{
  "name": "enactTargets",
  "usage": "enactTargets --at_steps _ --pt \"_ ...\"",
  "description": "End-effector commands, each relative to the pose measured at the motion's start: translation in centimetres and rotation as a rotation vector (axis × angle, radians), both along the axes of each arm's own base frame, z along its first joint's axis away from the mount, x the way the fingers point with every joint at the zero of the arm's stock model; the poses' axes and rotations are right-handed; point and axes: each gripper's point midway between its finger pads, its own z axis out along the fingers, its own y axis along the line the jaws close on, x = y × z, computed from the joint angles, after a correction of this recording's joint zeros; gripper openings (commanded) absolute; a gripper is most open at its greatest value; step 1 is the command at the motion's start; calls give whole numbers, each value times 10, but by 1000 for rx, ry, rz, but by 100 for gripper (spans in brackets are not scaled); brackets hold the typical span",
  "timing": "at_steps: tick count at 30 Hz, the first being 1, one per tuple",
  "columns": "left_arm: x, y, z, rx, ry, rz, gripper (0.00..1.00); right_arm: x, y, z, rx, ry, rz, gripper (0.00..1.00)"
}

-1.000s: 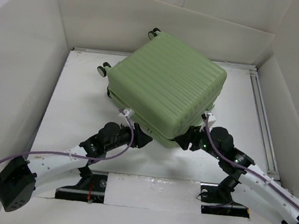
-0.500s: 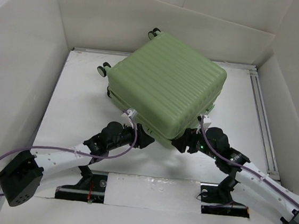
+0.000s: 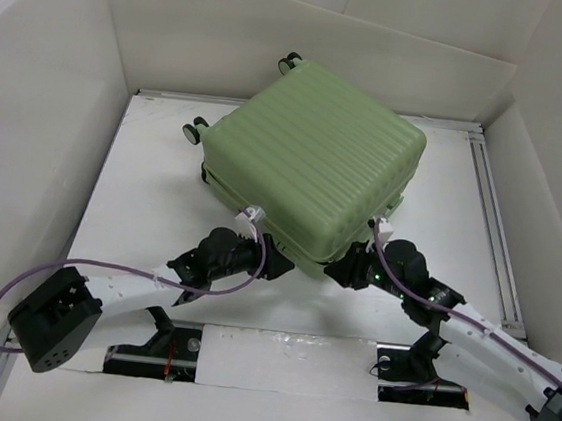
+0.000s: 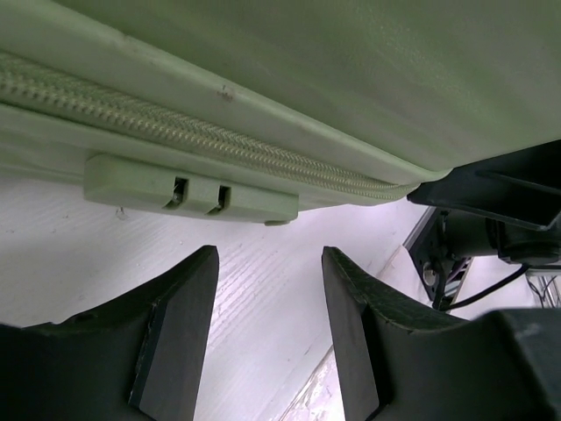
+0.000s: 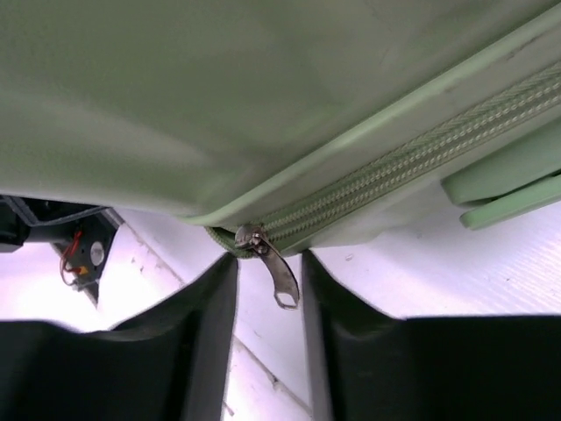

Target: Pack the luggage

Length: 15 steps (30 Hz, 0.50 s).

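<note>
We see right tool (image 5: pixel 269 260): matte black wedge fingers narrowly apart, flanking dangling metal zipper pull (image 5: pixel 282 286). Left tool (image 4: pixel 267 263): apart, empty. Above both: glossy pale green ribbed luggage (image 3: pixel 316 164), closed, mid white bench (image 3: pixel 152 192).

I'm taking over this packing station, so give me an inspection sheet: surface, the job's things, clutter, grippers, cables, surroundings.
Surface: white table, suitcase lying on it.
Job's things: green suitcase closed, flat, set at an angle, wheels toward the far wall; zipper pull hanging at its near corner.
Clutter: nothing seen.
Grippers: left gripper open, empty, at the suitcase's near-left edge; right gripper open, fingers either side of the zipper pull.
Cables: purple cable along each arm.
Surroundings: white walls on three sides; metal rail at right.
</note>
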Motion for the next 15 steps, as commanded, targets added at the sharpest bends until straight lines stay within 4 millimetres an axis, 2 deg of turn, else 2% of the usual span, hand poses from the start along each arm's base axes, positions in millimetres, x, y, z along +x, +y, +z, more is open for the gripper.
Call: enactTargets --at_steps 1,2,4,5,10,12,13,14,15 --pt "8 -15 34 -80 -88 -30 47 6 6 9 44 -45 4 33" --pt "9 -16 36 -86 -94 -30 46 6 6 11 50 -52 4 24" --pt "10 -17 32 -80 -88 -30 46 6 4 10 49 -57 -5 13" --pt "9 -19 36 -96 -88 -36 46 6 4 14 58 -66 -5 2" --pt "15 -33 41 -125 -100 -53 42 0 0 24 63 -69 -1 0" --pt "16 -41 44 -134 -107 -66 40 7 -7 44 57 -120 -39 0" --pt "14 -52 45 -140 -113 -83 40 9 -11 51 40 -142 -51 0" --pt "16 -57 43 -130 -112 -72 39 10 -16 50 8 -133 -66 0" --pt "16 -63 45 -138 -117 -82 36 13 -16 70 17 -167 -71 0"
